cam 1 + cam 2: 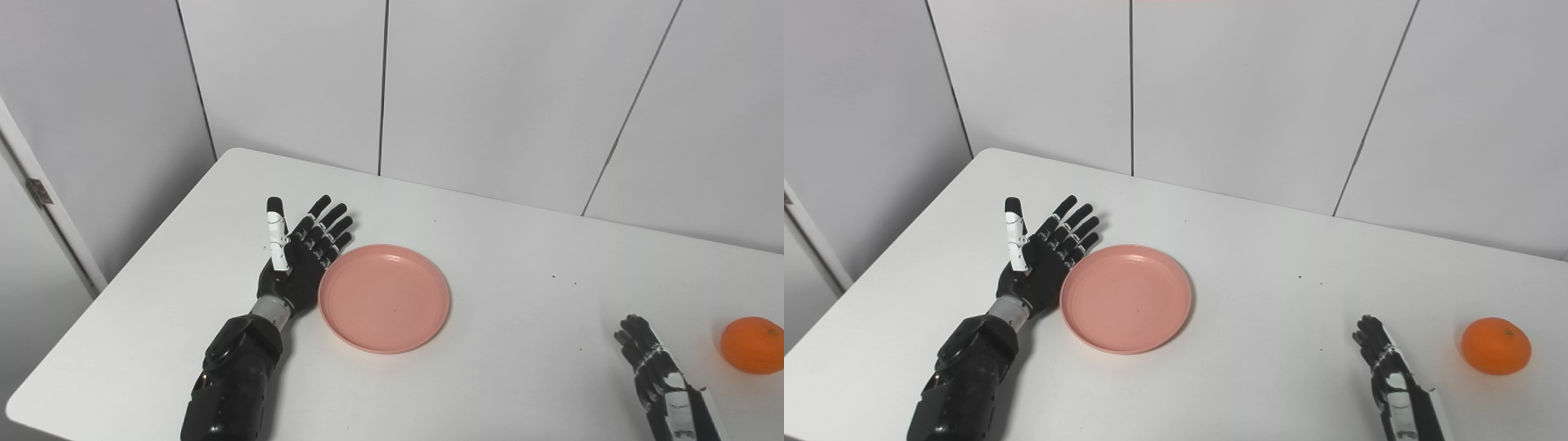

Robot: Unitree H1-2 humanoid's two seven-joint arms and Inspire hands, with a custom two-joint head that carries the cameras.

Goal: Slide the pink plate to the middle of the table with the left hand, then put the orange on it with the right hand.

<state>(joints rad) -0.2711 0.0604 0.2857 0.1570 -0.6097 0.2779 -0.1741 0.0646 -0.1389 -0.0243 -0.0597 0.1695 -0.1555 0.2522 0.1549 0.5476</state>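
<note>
A round pink plate (384, 297) lies flat on the white table (502, 245), left of its middle. My left hand (301, 252) stands on edge against the plate's left rim, open, fingers stretched out and thumb raised, holding nothing. An orange (1496, 345) rests on the table at the far right, near the front. My right hand (1387, 369) sits low at the front right, left of the orange and apart from it; its fingers look loosely curled and hold nothing.
Grey wall panels (490, 92) rise right behind the table's back edge. The table's left edge (122, 269) runs diagonally beside my left forearm (236, 380). A few dark specks (554, 277) dot the tabletop.
</note>
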